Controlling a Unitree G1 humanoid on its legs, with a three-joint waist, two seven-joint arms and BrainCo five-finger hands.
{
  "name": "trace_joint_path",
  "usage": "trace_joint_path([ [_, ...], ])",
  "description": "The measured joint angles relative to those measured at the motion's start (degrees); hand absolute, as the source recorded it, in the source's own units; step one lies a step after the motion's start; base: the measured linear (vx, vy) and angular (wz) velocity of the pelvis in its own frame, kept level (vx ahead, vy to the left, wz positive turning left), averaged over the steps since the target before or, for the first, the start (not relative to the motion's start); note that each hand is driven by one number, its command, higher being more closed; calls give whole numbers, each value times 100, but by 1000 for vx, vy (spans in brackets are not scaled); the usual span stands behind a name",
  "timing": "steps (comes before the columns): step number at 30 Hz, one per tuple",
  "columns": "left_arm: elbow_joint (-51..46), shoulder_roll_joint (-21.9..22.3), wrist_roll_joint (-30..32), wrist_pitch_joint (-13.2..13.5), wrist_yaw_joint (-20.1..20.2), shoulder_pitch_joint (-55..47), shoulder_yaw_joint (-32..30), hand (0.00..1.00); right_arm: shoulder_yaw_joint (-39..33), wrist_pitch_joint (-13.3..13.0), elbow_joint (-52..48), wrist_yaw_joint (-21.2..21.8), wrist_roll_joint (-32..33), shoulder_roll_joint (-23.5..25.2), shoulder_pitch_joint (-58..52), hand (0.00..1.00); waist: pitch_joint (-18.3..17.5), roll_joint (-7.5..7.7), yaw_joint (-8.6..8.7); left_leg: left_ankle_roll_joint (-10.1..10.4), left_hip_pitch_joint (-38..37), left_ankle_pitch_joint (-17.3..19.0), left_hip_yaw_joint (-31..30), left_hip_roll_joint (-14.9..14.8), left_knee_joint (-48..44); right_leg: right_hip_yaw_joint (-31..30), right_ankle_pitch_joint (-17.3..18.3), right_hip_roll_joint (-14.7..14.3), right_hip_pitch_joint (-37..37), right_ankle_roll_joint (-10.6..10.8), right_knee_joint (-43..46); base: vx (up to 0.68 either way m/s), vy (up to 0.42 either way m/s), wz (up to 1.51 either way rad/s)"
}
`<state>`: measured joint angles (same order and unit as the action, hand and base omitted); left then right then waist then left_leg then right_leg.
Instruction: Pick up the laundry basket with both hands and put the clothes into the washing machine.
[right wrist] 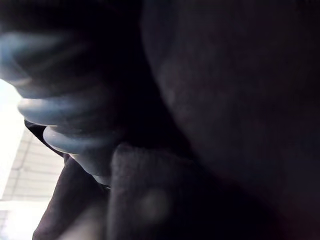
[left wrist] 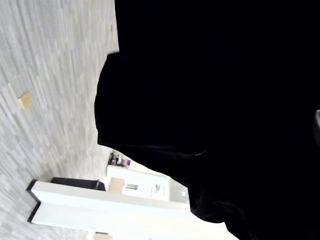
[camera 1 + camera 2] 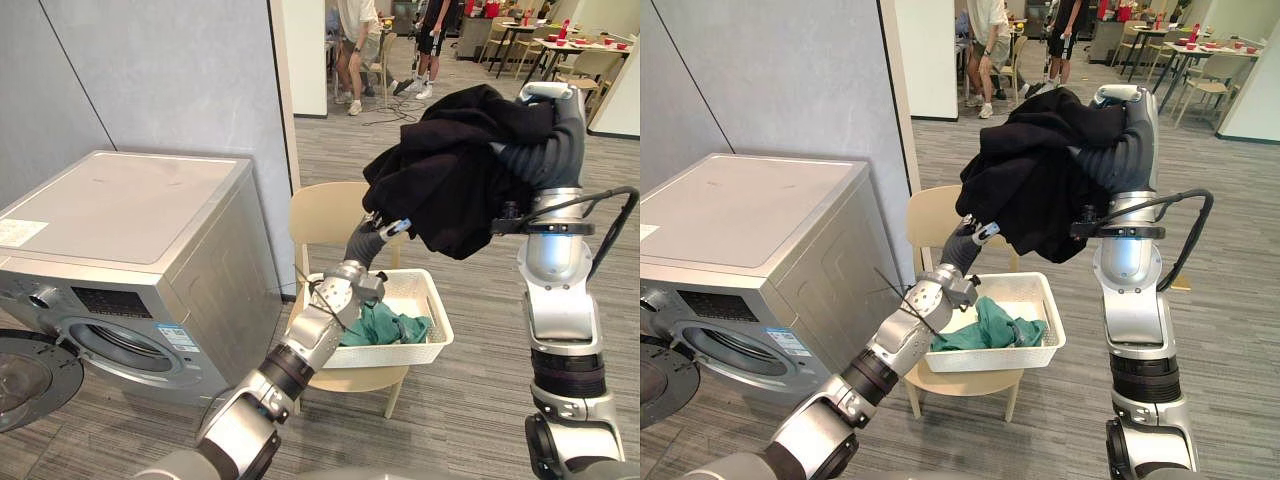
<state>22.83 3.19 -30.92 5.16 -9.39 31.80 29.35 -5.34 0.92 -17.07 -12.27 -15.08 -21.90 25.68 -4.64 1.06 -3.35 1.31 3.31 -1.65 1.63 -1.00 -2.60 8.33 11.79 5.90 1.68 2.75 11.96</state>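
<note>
Right hand (image 1: 52, 107) showed in its wrist view with its ribbed grey sleeve against the black garment (image 3: 450, 170), its fingertips hidden by the cloth. In the head views that arm came up the right side of the frame, bent at the elbow, its ribbed wrist going into the garment at the upper right. The garment hung bunched in mid-air at upper centre-right, above the basket (image 3: 400, 356) and apart from it. The left arm (image 3: 320, 335) rose from the lower left of the frame across the basket's left end and up to the underside of the garment; the left hand was in view at the cloth's lower edge, its fingers spread wide. The white basket sat on the seat of a pale chair (image 3: 325, 215) at centre frame, with a crumpled green cloth (image 3: 385, 325) lying inside it. The washer (image 3: 130, 260) stood at the left of the frame, just beside the chair, and its round door (image 3: 30, 375) was swung open at the lower left. Grey wood-pattern floor (image 3: 470, 400) ran under everything. At the top of the frame, well apart from the work, the legs of people (image 3: 355, 55) stood by tables and chairs.
</note>
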Motion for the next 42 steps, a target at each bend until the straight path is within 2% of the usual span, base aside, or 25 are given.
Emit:
trace_joint_path([
  [3,342,113,11,-29,-99,153,49,0,150,-11,117,0,0,108,157,100,-27,40,99,-15,-4,-14,-1,14,29,4,-11,4,-2,19,-11,0,0,0],
  [6,678,161,9,-54,-199,376,194,0,237,-42,238,1,7,143,184,100,-80,133,119,-17,-5,-16,-1,16,38,-2,-15,14,-3,26,-15,0,0,0],
  [10,714,195,2,-61,-299,516,215,0,255,-47,238,0,109,167,228,100,-104,172,163,-17,-7,-52,-11,17,75,-6,-15,19,-12,26,-16,-15,-5,1],
  [11,714,236,-138,-30,-470,700,206,0,320,-48,370,-6,106,280,412,100,-101,176,250,-23,-84,-167,-18,21,238,1,-18,11,-46,26,3,-73,-22,0],
  [14,712,335,-257,-25,-488,886,199,0,319,-47,478,-7,106,314,421,100,-102,186,250,-24,-98,-175,-1,35,271,-33,-20,-2,-86,28,3,-32,-10,-3],
  [22,-149,380,-437,59,-716,1143,185,0,297,-47,492,-12,92,371,421,100,-99,191,256,-41,-91,-187,-23,105,283,-24,-34,36,-75,53,-9,0,0,0],
  [32,-508,380,-427,94,-823,1504,160,0,71,-63,493,-18,97,564,413,100,-92,200,275,-41,-88,-187,-40,121,283,-18,-33,35,-78,54,-1,0,0,0],
  [33,-526,381,-426,94,-826,1578,160,100,68,-66,494,-20,97,568,409,100,-90,203,278,-42,-88,-187,-40,122,283,-19,-33,35,-79,54,-2,0,0,0],
  [38,-553,383,-426,105,-854,1703,126,100,61,-114,494,-27,101,571,392,100,-78,221,310,-42,-86,-186,-40,124,283,-22,-32,34,-82,55,-5,0,0,0],
  [42,-553,383,-426,115,-956,1706,-31,100,67,-265,490,-31,107,579,373,100,-60,247,424,-42,-79,-186,-42,123,283,-21,-32,33,-87,55,-7,0,0,0],
])
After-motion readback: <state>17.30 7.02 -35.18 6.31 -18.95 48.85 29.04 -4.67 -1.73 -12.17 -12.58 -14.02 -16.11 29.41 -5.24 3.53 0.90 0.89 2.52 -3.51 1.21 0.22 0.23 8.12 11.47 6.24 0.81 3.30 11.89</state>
